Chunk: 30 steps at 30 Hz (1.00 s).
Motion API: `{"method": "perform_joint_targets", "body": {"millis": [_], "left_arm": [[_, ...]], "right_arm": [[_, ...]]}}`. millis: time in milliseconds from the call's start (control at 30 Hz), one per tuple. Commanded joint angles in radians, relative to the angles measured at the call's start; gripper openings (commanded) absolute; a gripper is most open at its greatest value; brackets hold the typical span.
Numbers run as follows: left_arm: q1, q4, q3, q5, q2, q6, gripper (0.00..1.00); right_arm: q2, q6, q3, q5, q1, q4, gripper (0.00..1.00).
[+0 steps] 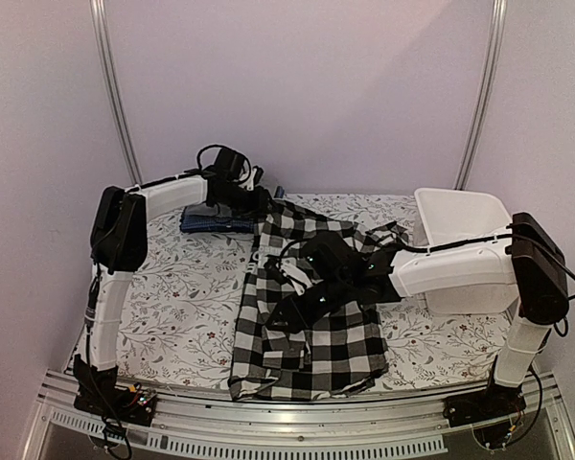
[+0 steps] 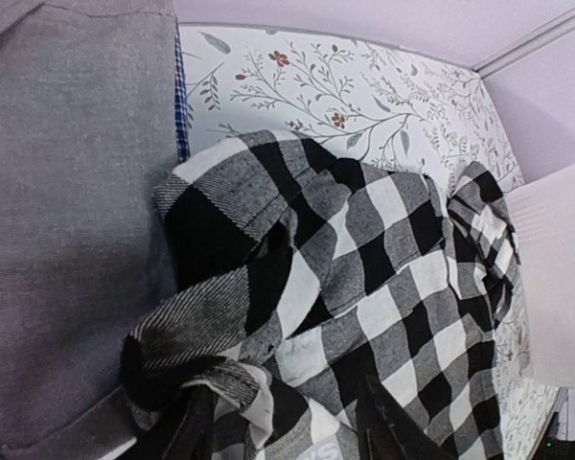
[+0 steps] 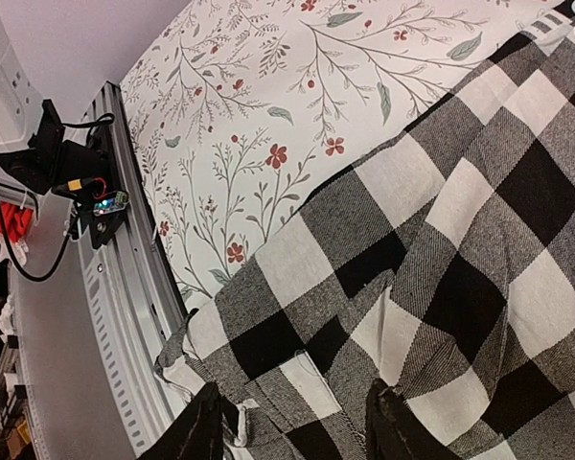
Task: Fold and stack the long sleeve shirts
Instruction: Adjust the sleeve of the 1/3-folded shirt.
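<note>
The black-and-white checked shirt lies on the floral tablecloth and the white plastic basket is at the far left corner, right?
No: the top external view shows the white plastic basket at the far right corner. The black-and-white checked shirt does lie on the floral tablecloth.

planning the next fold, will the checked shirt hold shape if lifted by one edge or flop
Likely floppy: the checked shirt lies creased and bunched. Pushed, it would probably wrinkle rather than slide whole across the floral tablecloth.
</note>
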Motion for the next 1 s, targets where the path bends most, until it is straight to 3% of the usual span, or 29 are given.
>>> {"method": "perform_joint_targets", "body": {"millis": [0,167,433,667,967], "left_arm": [[0.012,-0.005,-0.010,-0.018,-0.107,0.024,0.53],[0.004,0.012,-0.120,-0.012,-0.205,0.005,0.56],[-0.007,0.134,-0.500,0.026,-0.432,-0.082,0.55],[-0.012,0.216,-0.829,0.052,-0.632,-0.157,0.54],[-0.022,0.240,-1.083,0.066,-0.833,-0.208,0.53]], "right_arm": [[-0.036,-0.007,0.025,0.107,0.001,-0.067,0.51],[-0.013,0.005,0.061,0.251,-0.005,-0.207,0.54],[0.045,0.027,0.156,0.307,0.069,-0.315,0.54],[0.142,0.111,0.242,0.357,0.153,-0.389,0.47],[0.269,0.268,0.381,0.447,0.238,-0.492,0.45]]}}
